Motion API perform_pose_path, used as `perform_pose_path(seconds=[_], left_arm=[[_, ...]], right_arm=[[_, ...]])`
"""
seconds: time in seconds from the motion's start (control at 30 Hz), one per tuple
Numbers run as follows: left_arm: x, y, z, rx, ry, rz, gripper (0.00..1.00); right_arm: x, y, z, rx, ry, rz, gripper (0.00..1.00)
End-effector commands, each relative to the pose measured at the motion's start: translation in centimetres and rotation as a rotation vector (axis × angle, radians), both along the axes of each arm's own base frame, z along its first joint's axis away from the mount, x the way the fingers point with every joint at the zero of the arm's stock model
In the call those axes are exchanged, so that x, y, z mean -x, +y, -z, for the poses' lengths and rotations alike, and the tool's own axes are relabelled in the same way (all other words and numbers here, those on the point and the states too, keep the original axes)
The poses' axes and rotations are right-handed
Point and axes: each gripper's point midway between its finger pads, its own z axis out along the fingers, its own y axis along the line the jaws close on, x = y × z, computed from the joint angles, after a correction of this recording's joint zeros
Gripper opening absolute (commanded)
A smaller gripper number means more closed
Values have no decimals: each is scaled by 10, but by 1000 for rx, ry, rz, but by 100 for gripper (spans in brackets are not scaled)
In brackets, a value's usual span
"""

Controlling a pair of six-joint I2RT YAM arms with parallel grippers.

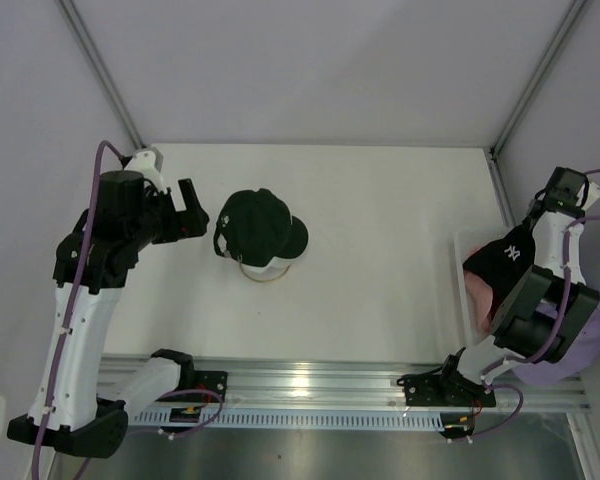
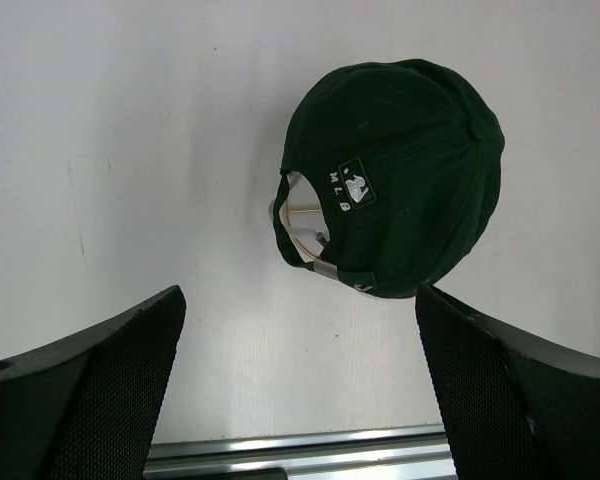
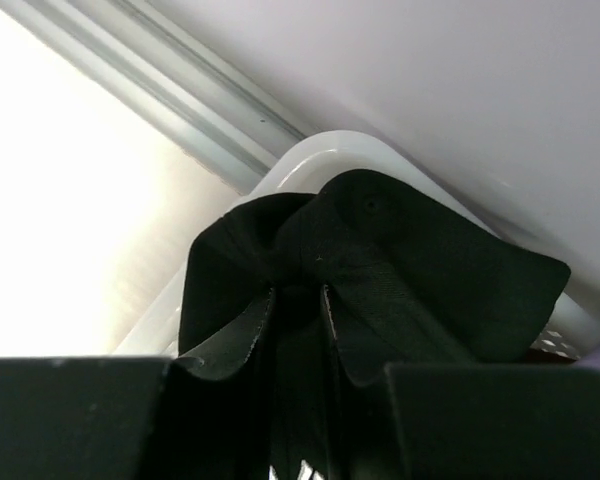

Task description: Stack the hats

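Well, the right fingers (image 3: pixel 500 420) are drawn in on a fold of the black cap (image 3: pixel 380 260). The cloth bunches up between them just below the crown, so they have hold of it. That cap lies on top of the pile in the white basket (image 3: pixel 325 150) at the right edge of the desk (image 1: pixel 380 200). A pink cap (image 1: pixel 477 295) shows beneath it, and a lavender cap (image 1: pixel 592 335) lies nearer the front rail.

Across the desk, the left fingers (image 2: pixel 100 380) are spread as wide as they go and hold nothing. They hover high above the desk, well short of the dark green cap (image 2: pixel 400 170), which sits over a gold wire stand (image 2: pixel 300 211) near the middle.

To my eye these caps are light and soft. The crown crumples wherever it is pinched, as the black one shows, while the curved brim looks stiffer. A pinch of crown fabric should be enough to carry one, though the cap will hang limp and crooked from it. Taking it at the brim, or where brim meets crown, would likely keep its shape better for setting it down over the green one.
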Motion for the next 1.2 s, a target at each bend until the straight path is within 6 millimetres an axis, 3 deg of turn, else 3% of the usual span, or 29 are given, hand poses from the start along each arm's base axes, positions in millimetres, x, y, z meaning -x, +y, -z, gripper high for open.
perform_pose_path(seconds=[0.0, 0.07, 0.17, 0.23, 0.27, 0.3, 0.37, 0.4, 0.47, 0.5, 0.57, 0.6, 0.67, 0.7, 0.8, 0.83, 0.87, 0.93, 0.97, 1.03, 1.07, 1.17], left_arm=[[3, -1, -19, 2, -49, 12, 99], [4, 0, -20, 1, -55, 10, 99], [5, -2, -24, 8, -72, 22, 100], [7, -4, -25, 15, -76, 33, 99], [6, -5, -26, 15, -83, 41, 99], [6, -5, -27, 15, -86, 47, 99], [5, -7, -30, 14, -101, 61, 99], [6, -11, -32, 22, -105, 82, 99], [5, -14, -40, 32, -124, 103, 99], [5, -16, -43, 39, -131, 107, 100], [4, -19, -57, 57, -174, 120, 99], [5, -22, -63, 70, -193, 134, 100], [3, -27, -77, 92, -241, 157, 99], [3, -33, -82, 108, -255, 189, 100], [-3, -41, -94, 108, -305, 246, 99], [-7, -45, -92, 111, -294, 263, 100], [-7, -44, -100, 111, -310, 266, 99], [-10, -45, -103, 133, -308, 274, 100], [-9, -48, -109, 158, -317, 284, 99], [-7, -53, -115, 200, -332, 310, 99], [-8, -56, -115, 220, -327, 318, 100], [-16, -59, -108, 253, -291, 315, 99]], right_arm=[[-13, 0, -36, 45, -133, -34, 0], [-17, 7, -44, 36, -163, -67, 0], [-29, 33, -76, 38, -255, -164, 0], [-36, 54, -113, 79, -336, -248, 0], [-44, 73, -127, 88, -368, -317, 0], [-51, 93, -156, 103, -436, -417, 0], [-56, 123, -186, 119, -511, -544, 0], [-56, 150, -216, 140, -585, -638, 0], [-54, 176, -243, 159, -652, -746, 0], [-52, 201, -259, 131, -715, -861, 0], [-44, 230, -285, 72, -811, -973, 0], [-36, 257, -301, 38, -881, -1118, 0], [-26, 288, -311, -49, -957, -1247, 0], [-13, 314, -323, -73, -1016, -1417, 0], [15, 377, -330, -215, -1063, -1749, 0], [27, 408, -329, -276, -1056, -1861, 0], [26, 423, -333, -253, -1055, -1941, 0], [29, 448, -319, -336, -969, -2008, 0], [25, 472, -305, -396, -916, -2060, 0], [29, 493, -305, -401, -889, -2138, 0], [32, 513, -292, -469, -844, -2197, 0], [45, 542, -292, -518, -848, -2312, 0]])
